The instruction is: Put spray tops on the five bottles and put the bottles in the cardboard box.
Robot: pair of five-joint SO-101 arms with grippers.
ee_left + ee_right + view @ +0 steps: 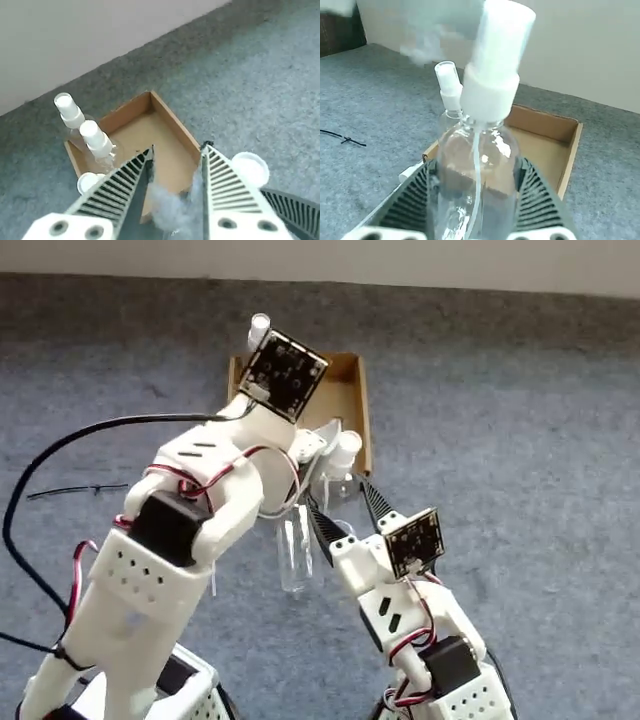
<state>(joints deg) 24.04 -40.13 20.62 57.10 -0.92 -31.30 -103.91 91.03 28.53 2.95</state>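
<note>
My right gripper [340,495] is shut on a clear bottle [480,150] with a white spray top [347,448], held upright just in front of the cardboard box [352,390]. My left gripper [176,149] hangs open above the box's near edge [172,120], beside that bottle's cap [251,167], with nothing between its fingers. Two capped bottles [92,137] stand in the box's far corner, and a third white cap [86,182] shows beside my finger. Another clear bottle [293,550] lies on the carpet between the arms.
Grey carpet [520,420] covers the table. A black cable [60,445] loops at the left, with a thin black tie [80,490] lying near it. A pale wall [75,40] runs behind the box.
</note>
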